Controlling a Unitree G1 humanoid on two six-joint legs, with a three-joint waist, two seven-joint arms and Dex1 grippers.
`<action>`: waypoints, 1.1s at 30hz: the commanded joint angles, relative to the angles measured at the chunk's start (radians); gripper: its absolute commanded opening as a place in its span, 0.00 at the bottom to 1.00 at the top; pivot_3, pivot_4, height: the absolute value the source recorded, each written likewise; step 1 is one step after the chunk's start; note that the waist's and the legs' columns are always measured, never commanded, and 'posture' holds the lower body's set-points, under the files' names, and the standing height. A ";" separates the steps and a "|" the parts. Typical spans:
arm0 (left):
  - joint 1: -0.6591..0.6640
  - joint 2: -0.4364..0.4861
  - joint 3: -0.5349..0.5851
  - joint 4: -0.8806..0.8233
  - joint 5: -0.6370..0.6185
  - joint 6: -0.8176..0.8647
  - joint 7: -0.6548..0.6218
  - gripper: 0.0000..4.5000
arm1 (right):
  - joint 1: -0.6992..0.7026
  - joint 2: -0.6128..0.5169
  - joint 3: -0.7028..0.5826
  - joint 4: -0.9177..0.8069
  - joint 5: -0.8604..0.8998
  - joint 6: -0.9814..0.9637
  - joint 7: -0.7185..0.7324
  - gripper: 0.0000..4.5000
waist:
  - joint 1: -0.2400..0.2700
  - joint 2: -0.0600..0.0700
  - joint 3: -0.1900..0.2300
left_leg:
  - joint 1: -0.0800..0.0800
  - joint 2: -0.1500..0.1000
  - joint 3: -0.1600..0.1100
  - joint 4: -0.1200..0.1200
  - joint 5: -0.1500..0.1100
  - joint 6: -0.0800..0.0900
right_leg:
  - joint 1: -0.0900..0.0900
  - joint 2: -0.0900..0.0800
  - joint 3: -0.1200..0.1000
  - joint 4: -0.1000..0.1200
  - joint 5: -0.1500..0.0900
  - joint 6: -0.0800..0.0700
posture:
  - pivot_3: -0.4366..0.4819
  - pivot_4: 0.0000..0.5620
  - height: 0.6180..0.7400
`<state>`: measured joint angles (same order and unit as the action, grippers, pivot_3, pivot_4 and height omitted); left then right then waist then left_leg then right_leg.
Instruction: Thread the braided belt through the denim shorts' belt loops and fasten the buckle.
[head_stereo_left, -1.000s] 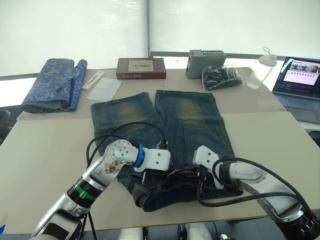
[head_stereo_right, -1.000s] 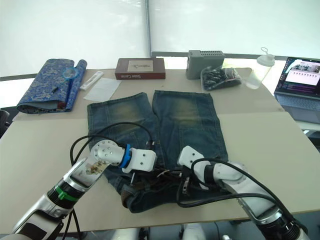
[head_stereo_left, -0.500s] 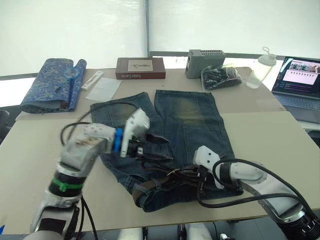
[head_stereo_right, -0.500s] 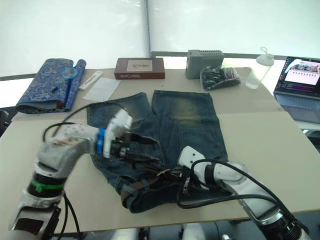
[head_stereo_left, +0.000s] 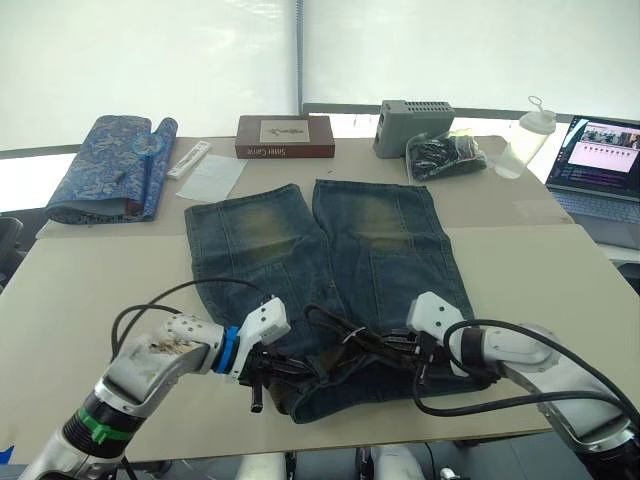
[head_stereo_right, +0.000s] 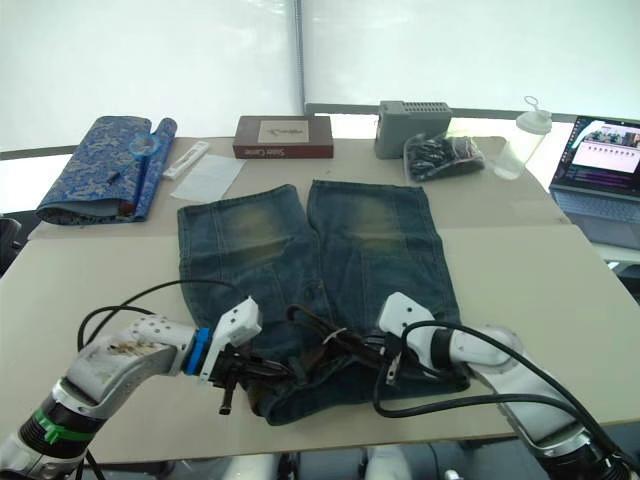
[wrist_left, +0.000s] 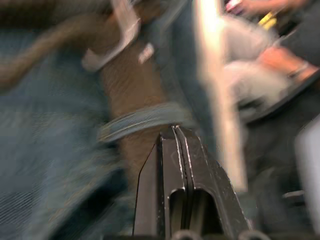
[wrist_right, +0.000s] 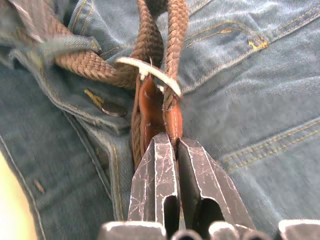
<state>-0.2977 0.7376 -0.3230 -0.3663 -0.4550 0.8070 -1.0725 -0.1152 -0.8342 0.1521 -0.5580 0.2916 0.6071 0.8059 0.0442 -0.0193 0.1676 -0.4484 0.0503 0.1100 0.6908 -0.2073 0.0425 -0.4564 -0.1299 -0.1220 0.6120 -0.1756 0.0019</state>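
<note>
The denim shorts (head_stereo_left: 340, 240) lie flat on the table, legs pointing away and waistband nearest me. The braided belt (head_stereo_left: 335, 325) runs along the waistband and arches up in a loose loop over the middle. My right gripper (wrist_right: 170, 137) is shut on the brown leather end just behind the silver buckle (wrist_right: 150, 75), at the waistband's right of centre (head_stereo_left: 393, 345). My left gripper (head_stereo_left: 285, 368) is at the waistband's left part, its fingers (wrist_left: 174, 150) shut together with nothing between them. Their tips point at a belt loop (wrist_left: 145, 122) that has the belt under it.
A blue patterned folded cloth (head_stereo_left: 105, 165) lies at the back left, with a white sheet (head_stereo_left: 212, 178) beside it. A brown box (head_stereo_left: 285, 137), a grey box (head_stereo_left: 413, 113), a black bag (head_stereo_left: 443, 155) and a bottle (head_stereo_left: 525, 135) line the back. A laptop (head_stereo_left: 600, 165) is at the right.
My left gripper rose over the shorts' left leg, pulling the belt, then came back down to the waistband's left. The belt now arches in a loop. My right gripper shifted slightly right.
</note>
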 joint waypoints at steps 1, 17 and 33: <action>0.041 0.025 -0.087 0.073 0.132 -0.116 0.015 0.01 | 0.033 -0.066 -0.123 0.044 -0.065 -0.075 -0.017 0.00 | -0.001 0.001 -0.001 | 0.000 0.000 0.001 0.000 -0.001 0.001 | 0.000 0.000 0.001 -0.001 0.000 0.000 | 0.48 0.27 0.74; 0.098 0.059 -0.119 0.215 0.314 -0.366 0.051 0.01 | 0.528 -0.161 -0.463 0.149 -0.174 -0.519 0.103 0.00 | 0.001 0.019 -0.016 | 0.009 0.000 0.001 -0.006 -0.001 0.002 | 0.007 -0.002 0.001 -0.003 0.000 0.001 | 0.48 0.27 0.74; 0.121 0.198 0.024 0.460 0.413 -0.672 0.075 0.01 | 0.633 -0.048 -0.189 -0.083 -0.269 -0.562 0.101 0.00 | -0.038 0.025 -0.025 | 0.025 0.000 -0.026 -0.017 -0.009 -0.010 | 0.020 0.000 -0.015 -0.019 0.000 0.001 | 0.48 0.27 0.74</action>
<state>-0.2156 0.8892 -0.3033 -0.0653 -0.1534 0.1120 -1.0261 0.5082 -0.8882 -0.0991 -0.6387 0.0540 0.0596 0.8931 0.0059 0.0058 0.1425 -0.4230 0.0503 0.0829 0.6742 -0.2165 0.0318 -0.4372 -0.1298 -0.1392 0.5930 -0.1760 0.0024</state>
